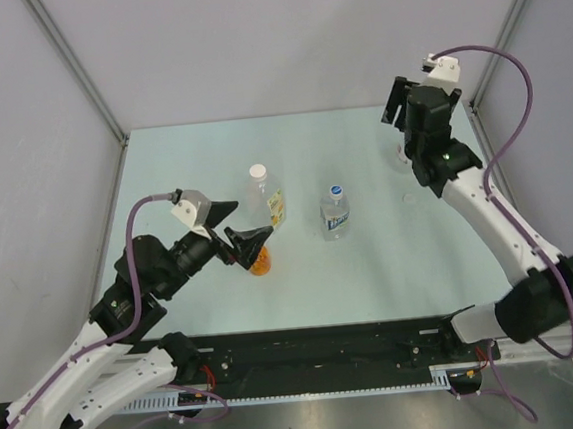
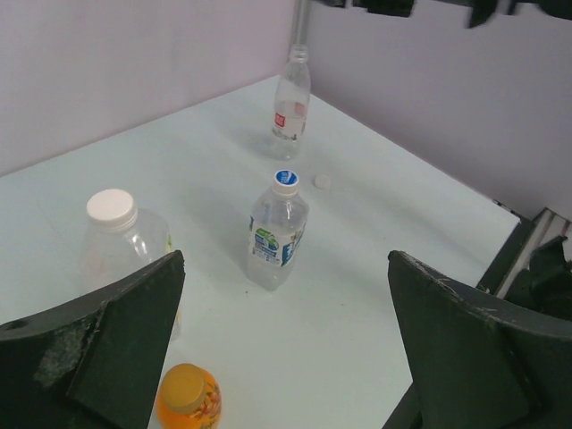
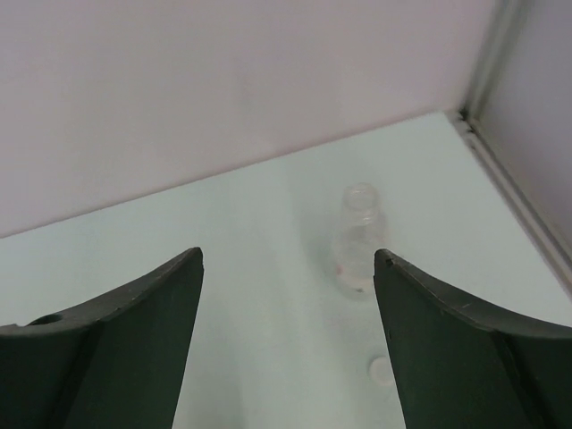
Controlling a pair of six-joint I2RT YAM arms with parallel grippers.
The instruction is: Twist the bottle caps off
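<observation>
The largest clear bottle, with a yellow label (image 1: 274,206), stands left of centre with a plain white cap (image 1: 258,171) screwed on; it also shows in the left wrist view (image 2: 125,246). The mid-sized blue-label bottle (image 1: 336,216) carries a blue cap (image 1: 336,189), seen again in the left wrist view (image 2: 286,177). The small slim bottle (image 3: 359,241) stands at the far right with an open neck. A loose white cap (image 3: 382,368) lies beside it. My left gripper (image 1: 240,229) is open above an orange bottle (image 1: 260,265). My right gripper (image 1: 405,114) is open and empty, near the slim bottle.
The small orange bottle (image 2: 188,398) with an orange cap stands just in front of the large bottle. Grey walls and metal corner posts (image 1: 79,82) enclose the table on three sides. A black rail (image 1: 318,347) runs along the near edge.
</observation>
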